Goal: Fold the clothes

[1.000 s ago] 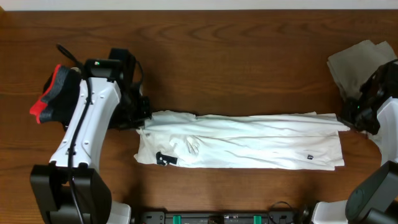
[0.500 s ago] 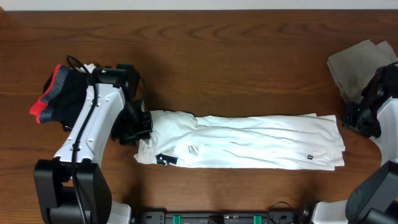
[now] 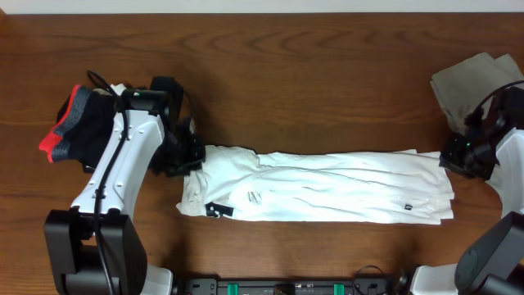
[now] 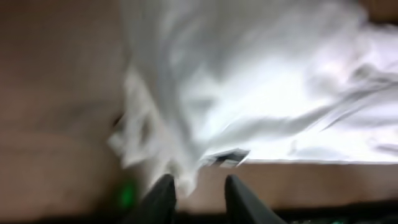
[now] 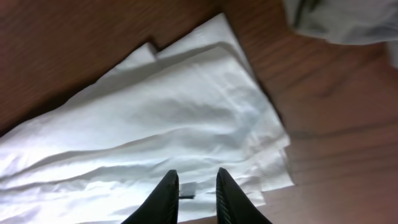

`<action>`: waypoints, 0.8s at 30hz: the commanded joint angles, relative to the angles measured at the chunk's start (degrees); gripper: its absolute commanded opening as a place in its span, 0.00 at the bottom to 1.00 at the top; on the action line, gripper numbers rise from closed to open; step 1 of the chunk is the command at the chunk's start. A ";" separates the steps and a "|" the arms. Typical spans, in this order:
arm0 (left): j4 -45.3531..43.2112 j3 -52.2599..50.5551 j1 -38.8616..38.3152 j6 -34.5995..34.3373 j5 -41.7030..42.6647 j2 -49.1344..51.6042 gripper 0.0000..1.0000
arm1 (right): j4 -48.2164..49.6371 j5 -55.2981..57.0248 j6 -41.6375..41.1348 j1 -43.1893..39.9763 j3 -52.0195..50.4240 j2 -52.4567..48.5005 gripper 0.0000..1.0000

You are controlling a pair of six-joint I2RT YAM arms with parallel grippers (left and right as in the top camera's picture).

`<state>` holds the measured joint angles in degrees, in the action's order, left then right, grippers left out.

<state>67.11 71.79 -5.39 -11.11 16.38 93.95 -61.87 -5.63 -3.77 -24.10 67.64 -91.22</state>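
Note:
The clothes are a white T-shirt (image 3: 319, 188) folded into a long strip that lies flat across the table's front half. Black lettering (image 3: 217, 210) shows at its left end and a small black logo patch (image 3: 408, 206) near its right end. My left gripper (image 3: 187, 160) hovers at the strip's left end. In the blurred left wrist view its jaws (image 4: 198, 180) stand slightly apart over a shirt (image 4: 249, 81) corner, gripping nothing. My right gripper (image 3: 453, 157) is at the right end. Its jaws (image 5: 196, 174) stand narrowly open above the shirt (image 5: 155, 124), with the patch (image 5: 186, 188) showing between them.
A crumpled grey cloth (image 3: 475, 82) lies at the back right, just behind my right arm, and shows in the right wrist view as a grey cloth (image 5: 348, 18). A red and black garment (image 3: 70, 123) sits at the far left beside my left arm. The wooden table (image 3: 311, 90) carries it all.
Both grippers were shut on the strip's ends a second ago and have let go. The shirt has settled flat. The grippers backed off a little and now hover at the ends again, narrower than half a second ago.

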 commanded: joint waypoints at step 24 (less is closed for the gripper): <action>-24.06 -23.67 -5.42 -0.17 3.93 0.57 0.23 | 11.58 2.60 -3.52 -3.23 -16.52 0.13 0.33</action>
<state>43.29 49.67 -10.72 -11.18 19.81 94.06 -50.43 -4.80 -5.89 -26.28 51.27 -91.24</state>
